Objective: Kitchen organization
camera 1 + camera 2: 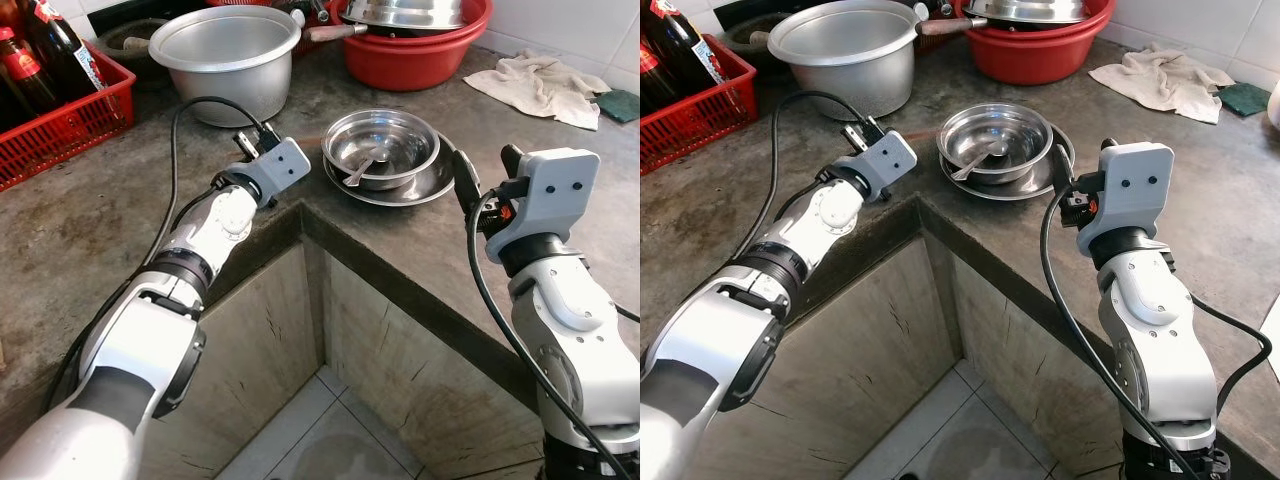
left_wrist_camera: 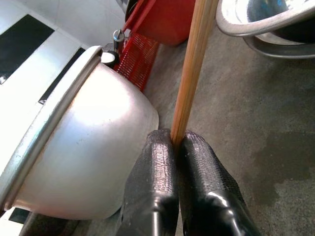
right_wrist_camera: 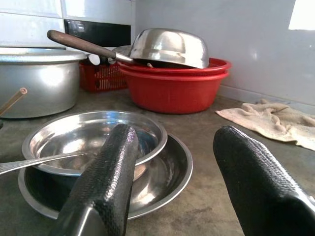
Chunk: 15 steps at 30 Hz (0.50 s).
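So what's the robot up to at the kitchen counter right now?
It is tidying the concrete counter. The left claw is shut on a thin wooden stick, held beside the big aluminium pot. The right claw hangs open just to the right of the steel bowl, which sits in a steel plate with a spoon in it. Behind them stand a red basin and a red crate; a cloth lies to the right.
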Tool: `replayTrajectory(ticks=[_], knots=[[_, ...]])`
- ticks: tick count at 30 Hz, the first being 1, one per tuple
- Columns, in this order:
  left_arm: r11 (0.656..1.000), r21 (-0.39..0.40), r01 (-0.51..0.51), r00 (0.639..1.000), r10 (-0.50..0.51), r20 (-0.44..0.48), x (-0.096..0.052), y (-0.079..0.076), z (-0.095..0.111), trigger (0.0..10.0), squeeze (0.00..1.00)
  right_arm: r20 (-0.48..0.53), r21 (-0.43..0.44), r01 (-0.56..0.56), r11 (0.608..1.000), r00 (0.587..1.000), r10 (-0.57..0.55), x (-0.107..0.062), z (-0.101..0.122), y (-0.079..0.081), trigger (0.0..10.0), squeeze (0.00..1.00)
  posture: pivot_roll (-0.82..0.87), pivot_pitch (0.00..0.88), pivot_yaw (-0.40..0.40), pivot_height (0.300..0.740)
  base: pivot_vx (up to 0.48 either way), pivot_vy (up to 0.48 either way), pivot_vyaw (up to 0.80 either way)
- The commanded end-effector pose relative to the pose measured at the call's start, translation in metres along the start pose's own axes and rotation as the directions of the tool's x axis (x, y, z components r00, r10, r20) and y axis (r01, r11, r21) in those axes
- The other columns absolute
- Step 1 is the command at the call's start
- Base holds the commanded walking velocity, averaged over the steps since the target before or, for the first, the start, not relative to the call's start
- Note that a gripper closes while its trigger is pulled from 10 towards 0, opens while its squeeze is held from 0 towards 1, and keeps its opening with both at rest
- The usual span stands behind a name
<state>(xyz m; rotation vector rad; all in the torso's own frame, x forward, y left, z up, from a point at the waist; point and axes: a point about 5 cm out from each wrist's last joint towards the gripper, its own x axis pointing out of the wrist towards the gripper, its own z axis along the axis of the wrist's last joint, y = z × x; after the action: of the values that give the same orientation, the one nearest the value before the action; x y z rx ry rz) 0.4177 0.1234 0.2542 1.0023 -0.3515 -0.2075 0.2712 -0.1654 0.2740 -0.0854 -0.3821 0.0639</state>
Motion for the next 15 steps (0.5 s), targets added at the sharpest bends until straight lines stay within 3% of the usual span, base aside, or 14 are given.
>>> replayTrajectory(ticks=[1, 5, 8, 15], knots=[[0.996, 0.019, 0.089, 0.994, -0.087, -0.068, -0.009, -0.021, -0.016, 0.0, 0.00, 0.020, 0.002, -0.001, 1.000, 1.000, 0.001, -0.002, 0.005, 0.000, 10.0, 0.00, -0.03, 0.259, 0.013, 0.740, 0.000, 0.000, 0.00], [0.996, 0.035, 0.079, 0.996, -0.077, -0.055, -0.007, -0.016, -0.014, 0.0, 0.00, 0.023, 0.004, 0.000, 1.000, 1.000, 0.000, 0.000, 0.006, 0.001, 10.0, 0.00, -0.03, 0.254, 0.013, 0.740, 0.000, 0.000, 0.00], [0.998, 0.052, 0.026, 0.999, -0.024, -0.030, -0.004, -0.002, -0.010, 0.0, 0.00, 0.038, 0.017, -0.005, 1.000, 0.999, 0.005, 0.005, 0.007, 0.004, 10.0, 0.00, -0.02, 0.234, 0.013, 0.740, 0.000, 0.000, 0.00], [0.998, -0.005, -0.069, 0.997, 0.069, 0.041, 0.001, 0.021, 0.003, 0.0, 0.00, 0.060, 0.030, -0.009, 1.000, 0.998, 0.007, 0.010, 0.008, 0.007, 10.0, 0.00, -0.01, 0.197, 0.020, 0.740, 0.000, 0.000, 0.00]])
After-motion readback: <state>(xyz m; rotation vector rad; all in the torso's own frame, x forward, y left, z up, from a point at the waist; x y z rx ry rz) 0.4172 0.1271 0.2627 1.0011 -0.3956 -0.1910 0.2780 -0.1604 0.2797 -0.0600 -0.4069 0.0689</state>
